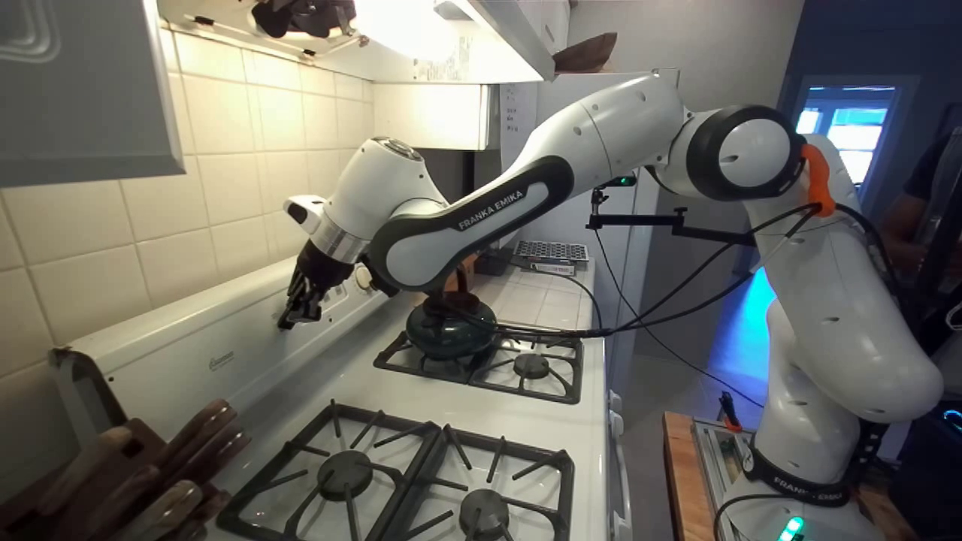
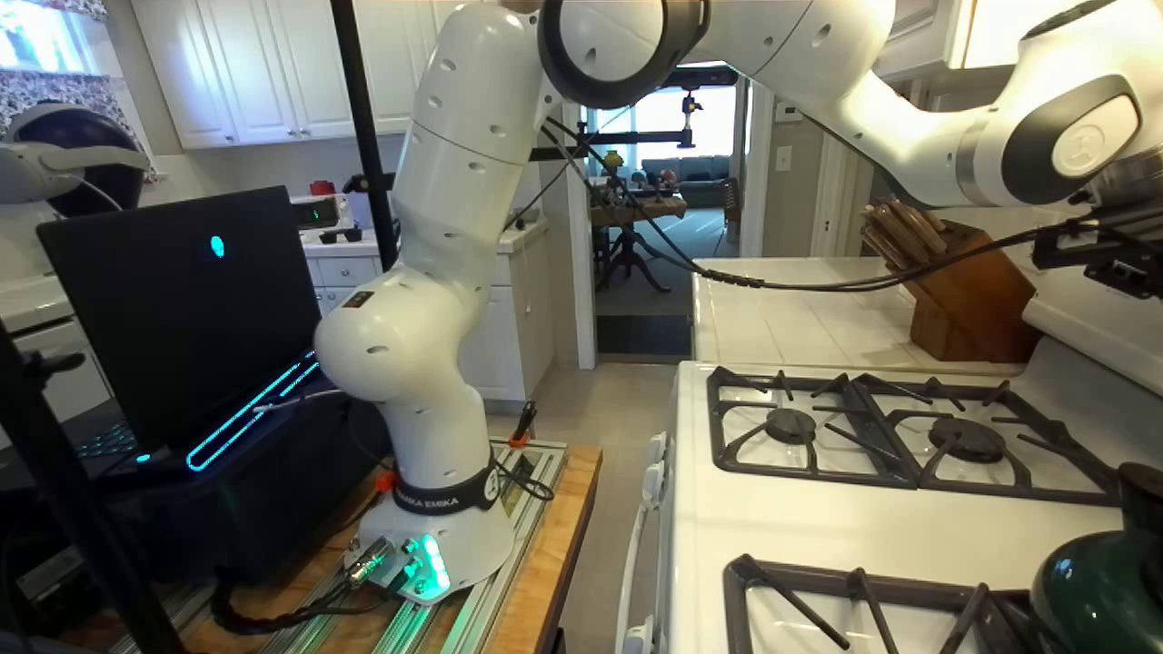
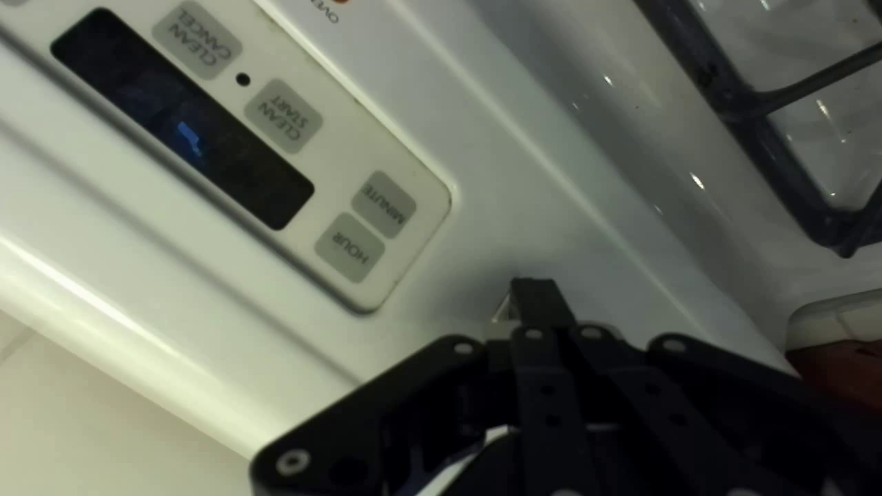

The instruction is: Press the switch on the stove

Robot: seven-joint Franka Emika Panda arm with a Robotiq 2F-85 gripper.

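Observation:
The white stove has a back panel with a control pad of grey buttons and a dark display in the wrist view. My gripper points down at this panel in an exterior view. In the wrist view its black fingers are together, with the tip at or very near the white panel, beyond the HOUR and MINUTE buttons. Contact cannot be told. A small light-edged piece shows beside the fingertip; I cannot tell whether it is the switch. No switch shows clearly, and the fingers hide the panel behind them.
A dark green kettle stands on a back burner. Black grates cover the burners. A wooden knife block stands on the tiled counter beside the stove. The range hood and cabinets hang above the arm. Cables loop from the arm.

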